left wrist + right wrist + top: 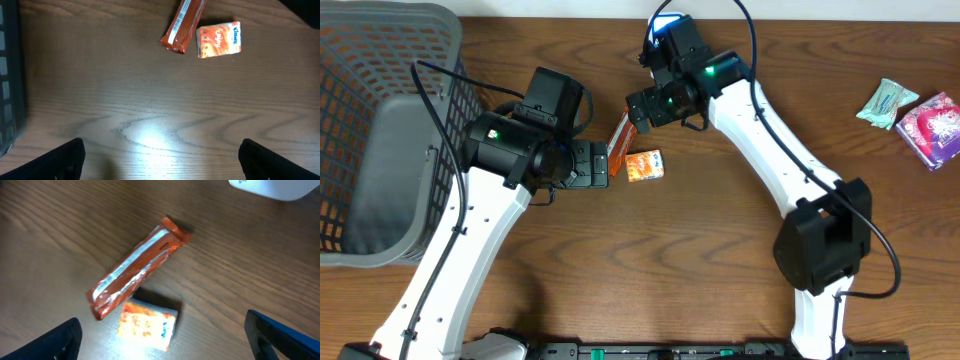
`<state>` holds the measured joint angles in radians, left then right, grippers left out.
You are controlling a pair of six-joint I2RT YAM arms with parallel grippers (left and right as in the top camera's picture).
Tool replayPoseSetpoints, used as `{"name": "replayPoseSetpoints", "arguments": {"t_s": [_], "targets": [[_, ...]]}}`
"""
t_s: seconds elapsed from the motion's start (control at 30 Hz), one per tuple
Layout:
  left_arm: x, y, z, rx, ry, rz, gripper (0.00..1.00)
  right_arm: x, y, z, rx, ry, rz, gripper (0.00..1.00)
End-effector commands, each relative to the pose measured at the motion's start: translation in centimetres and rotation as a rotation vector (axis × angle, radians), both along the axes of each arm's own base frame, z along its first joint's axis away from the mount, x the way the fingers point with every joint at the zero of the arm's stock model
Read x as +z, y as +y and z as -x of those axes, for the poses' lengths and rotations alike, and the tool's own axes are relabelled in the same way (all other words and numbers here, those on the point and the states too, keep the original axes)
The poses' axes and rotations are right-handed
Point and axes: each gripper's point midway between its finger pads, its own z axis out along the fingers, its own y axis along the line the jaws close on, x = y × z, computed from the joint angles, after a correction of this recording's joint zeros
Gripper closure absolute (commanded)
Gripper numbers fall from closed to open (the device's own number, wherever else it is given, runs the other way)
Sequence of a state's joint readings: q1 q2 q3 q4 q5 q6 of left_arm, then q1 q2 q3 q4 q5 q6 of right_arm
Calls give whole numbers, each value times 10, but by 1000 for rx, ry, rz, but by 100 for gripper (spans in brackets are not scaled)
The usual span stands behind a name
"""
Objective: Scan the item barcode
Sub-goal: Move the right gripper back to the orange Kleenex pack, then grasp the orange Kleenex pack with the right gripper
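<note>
lying on grained wood (150, 100): crinkly foil bar (137, 270), tissue pack (147, 325); left fingers (65, 160), right fingers (60, 342) wide.

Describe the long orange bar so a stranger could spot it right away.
From the grey basket on the left, move right to the middle of the wooden table. The long orange bar lies there beside a squat orange tissue pack; it is the slim, shiny one with a silvery seam.
</note>
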<state>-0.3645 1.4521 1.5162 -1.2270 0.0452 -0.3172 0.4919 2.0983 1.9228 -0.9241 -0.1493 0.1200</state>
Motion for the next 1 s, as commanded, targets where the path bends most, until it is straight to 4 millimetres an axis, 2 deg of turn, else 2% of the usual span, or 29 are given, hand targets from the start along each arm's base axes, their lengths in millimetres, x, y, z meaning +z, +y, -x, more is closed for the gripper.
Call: {"name": "replayPoseSetpoints", "arguments": {"t_s": [0.0, 0.2, 0.37, 0.43, 0.57, 0.63, 0.8, 0.97], "targets": [[1, 2, -1, 6, -7, -13, 2, -33, 3, 0, -3, 80, -8, 2], [1, 2, -1, 6, -7, -13, 2, -51, 12, 0, 52, 102, -33, 7], [1, 2, -1, 6, -7, -13, 2, -60, 14, -5, 56, 100, -32, 19], [1, 2, -1, 6, -7, -13, 2, -69, 15, -2, 62, 126, -35, 29], [1, 2, -1, 6, -7, -13, 2, -93, 14, 11, 70, 215, -22, 58], [1, 2, -1, 6, -7, -13, 2, -101, 16, 17, 99, 246, -26, 65], [1, 2, -1, 6, -7, -13, 2, -114, 13, 34, 191, 299, -5, 62], [1, 2, -1, 6, -7, -13, 2, -116, -6, 52, 197, 375, 67, 53]]}}
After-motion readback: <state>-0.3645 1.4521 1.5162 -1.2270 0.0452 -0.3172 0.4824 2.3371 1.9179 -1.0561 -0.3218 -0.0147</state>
